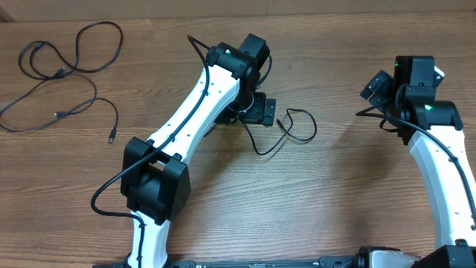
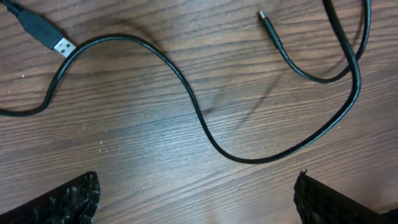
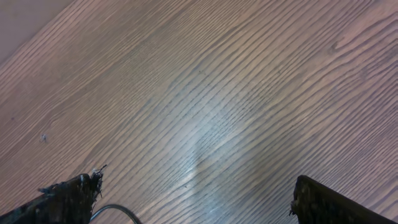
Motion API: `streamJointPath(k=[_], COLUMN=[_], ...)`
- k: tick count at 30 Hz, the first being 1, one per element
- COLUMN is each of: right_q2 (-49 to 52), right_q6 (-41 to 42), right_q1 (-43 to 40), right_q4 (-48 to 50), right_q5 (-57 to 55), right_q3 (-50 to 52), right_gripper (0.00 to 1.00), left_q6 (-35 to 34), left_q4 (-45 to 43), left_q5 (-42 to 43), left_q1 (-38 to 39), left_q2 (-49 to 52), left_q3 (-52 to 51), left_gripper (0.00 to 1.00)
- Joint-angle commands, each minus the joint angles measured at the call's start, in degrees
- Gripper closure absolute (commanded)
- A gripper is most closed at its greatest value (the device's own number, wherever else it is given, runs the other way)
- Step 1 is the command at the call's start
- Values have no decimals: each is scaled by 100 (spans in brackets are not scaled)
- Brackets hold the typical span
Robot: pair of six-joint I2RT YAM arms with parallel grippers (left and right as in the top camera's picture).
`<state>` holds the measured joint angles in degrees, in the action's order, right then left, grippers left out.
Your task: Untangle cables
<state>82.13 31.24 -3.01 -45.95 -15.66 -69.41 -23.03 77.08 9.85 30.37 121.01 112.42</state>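
Left wrist view: my left gripper (image 2: 196,193) hangs spread over one loose cable (image 2: 199,115), likely to pinch it (other cables (image 1: 58,73) well apart from that gripper); right gripper (image 3: 196,199) spread too, empty.

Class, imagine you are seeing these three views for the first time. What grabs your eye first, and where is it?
The white-and-black left arm cuts diagonally across the wooden table, its open claw over a black cable curving at the table's centre. In the left wrist view a silver USB plug shines at top left. Loose cables sprawl at the overhead view's upper left.
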Motion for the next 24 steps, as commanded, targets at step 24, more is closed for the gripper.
streamJointPath(k=[24], right_q2=[-90], right_q6=[-24], right_q1=[-35], right_q4=[22], right_q5=[-103], right_q3=[-31], right_gripper=[0], left_q6=[2911], left_q4=[-1029], left_q5=[798], left_q1=[448], left_q2=[59], left_q3=[-595], left_gripper=[0])
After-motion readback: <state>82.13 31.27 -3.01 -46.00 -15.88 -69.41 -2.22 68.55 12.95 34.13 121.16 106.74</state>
